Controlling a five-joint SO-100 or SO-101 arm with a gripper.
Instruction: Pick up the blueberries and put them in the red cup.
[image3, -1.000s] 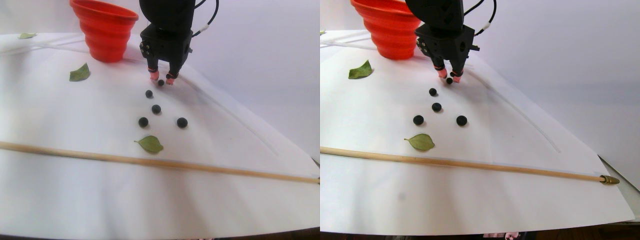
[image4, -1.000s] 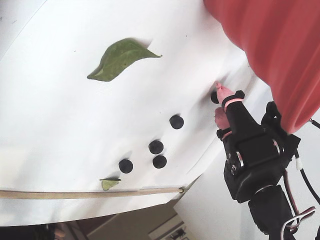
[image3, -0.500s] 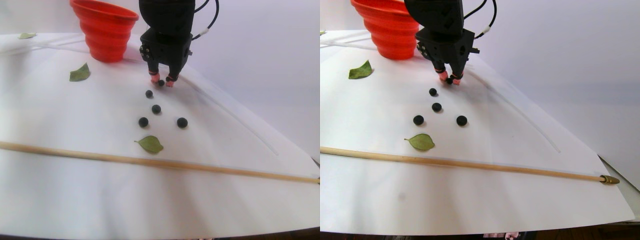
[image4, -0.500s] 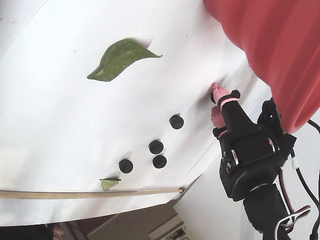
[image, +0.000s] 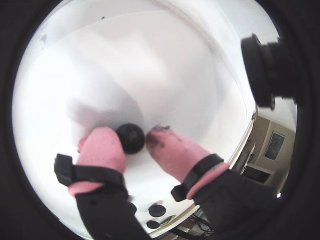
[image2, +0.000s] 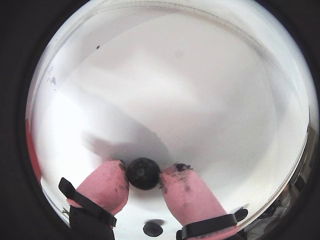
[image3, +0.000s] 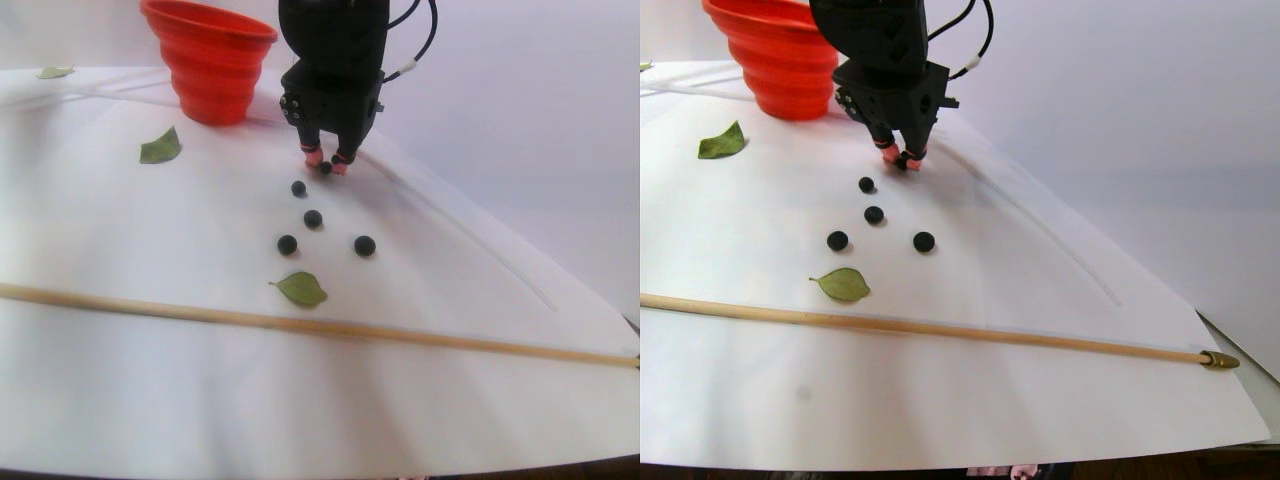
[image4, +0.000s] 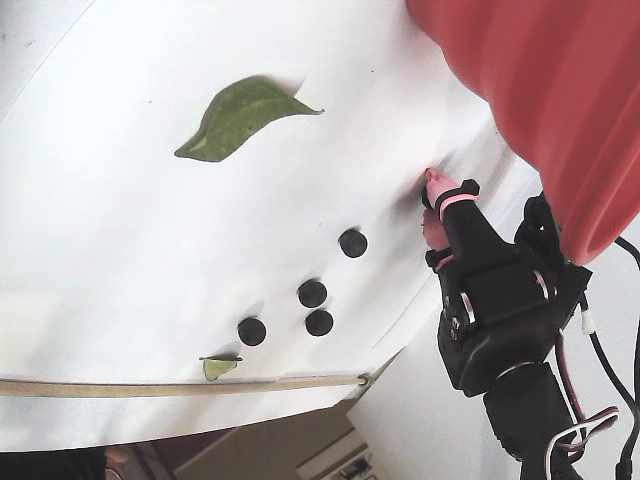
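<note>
Stereo pair view: leaf and stick near; gripper pinching one dark, round blueberry right of red cup.

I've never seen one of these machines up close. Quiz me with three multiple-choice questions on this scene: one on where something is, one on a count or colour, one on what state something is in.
1. Where is the cup in the stereo pair view?
A. at the far end of the sheet, behind the hand
B. beside the wooden stick
C. on a leaf

2. How many berries lie loose on the sheet, not counting the one at the hand?
A. two
B. four
C. seven

3. What is the hand doing?
A. wide open in the air
B. closed on a berry
C. holding a leaf

Answers:
1 A: the cup stands behind the hand.
2 B: four loose berries show.
3 B: both pink fingertips touch the berry.
</note>
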